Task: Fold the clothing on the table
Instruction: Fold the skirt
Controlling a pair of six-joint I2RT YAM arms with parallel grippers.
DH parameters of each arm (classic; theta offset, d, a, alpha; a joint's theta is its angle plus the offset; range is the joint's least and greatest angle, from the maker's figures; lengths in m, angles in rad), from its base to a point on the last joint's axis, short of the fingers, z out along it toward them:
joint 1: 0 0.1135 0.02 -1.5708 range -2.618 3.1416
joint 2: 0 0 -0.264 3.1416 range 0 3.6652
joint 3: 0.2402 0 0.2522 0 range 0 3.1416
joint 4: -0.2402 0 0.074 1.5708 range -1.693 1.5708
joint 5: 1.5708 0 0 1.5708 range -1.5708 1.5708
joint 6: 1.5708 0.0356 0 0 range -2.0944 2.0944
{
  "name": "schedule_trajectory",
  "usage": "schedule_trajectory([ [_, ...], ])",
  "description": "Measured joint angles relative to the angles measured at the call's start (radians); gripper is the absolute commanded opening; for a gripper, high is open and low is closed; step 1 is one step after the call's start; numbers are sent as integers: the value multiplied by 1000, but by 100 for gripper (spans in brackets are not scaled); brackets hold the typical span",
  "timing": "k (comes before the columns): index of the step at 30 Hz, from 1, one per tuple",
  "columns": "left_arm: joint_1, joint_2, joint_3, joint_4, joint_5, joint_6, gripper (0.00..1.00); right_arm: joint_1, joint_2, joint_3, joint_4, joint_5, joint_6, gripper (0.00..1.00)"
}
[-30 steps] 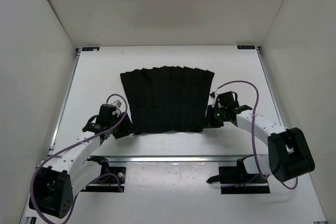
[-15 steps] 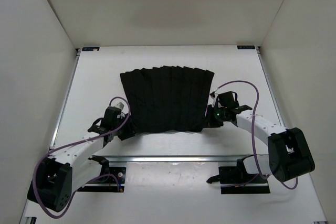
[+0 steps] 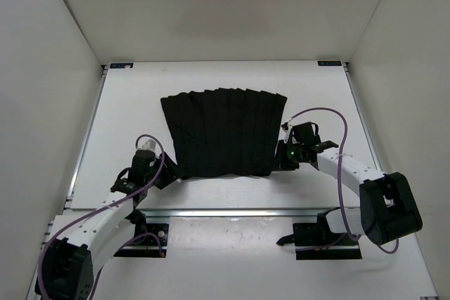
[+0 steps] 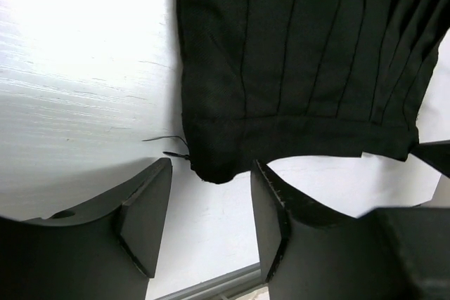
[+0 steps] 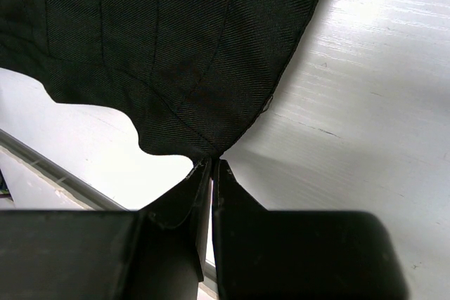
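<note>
Right gripper (image 5: 211, 161) pinches clothing (image 3: 225, 131) corner; left gripper (image 4: 211, 177) (gaping) straddles another, apparently.

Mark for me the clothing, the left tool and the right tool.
clothing (image 3: 223, 131), top view, middle of the pleated panel.
left tool (image 4: 211, 172), left wrist view, gap between its open fingertips, at a hem corner.
right tool (image 5: 212, 163), right wrist view, shut fingertips pinching a hem corner.
</note>
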Motion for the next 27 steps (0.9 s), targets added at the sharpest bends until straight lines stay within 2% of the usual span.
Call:
schedule_trajectory([
  [6, -4, 54, -1, 13, 0, -21, 61, 0, 0, 0, 0, -2, 0, 0],
  [9, -21, 80, -5, 47, -4, -40, 37, -1, -2, 0, 0, -2, 0, 0],
  [12, -25, 103, -21, 75, -10, -58, 0, -3, -10, 0, -1, -4, 0, 0],
  [19, 0, 61, -27, 49, 6, -21, 0, -17, -50, 0, -52, -4, -5, 0],
  [23, 15, -53, 29, -99, 43, 31, 0, -47, -178, 6, -145, -27, -23, 0],
  [27, 5, -154, 183, -262, 72, 76, 0, -103, -352, 48, -248, -67, -47, 1],
])
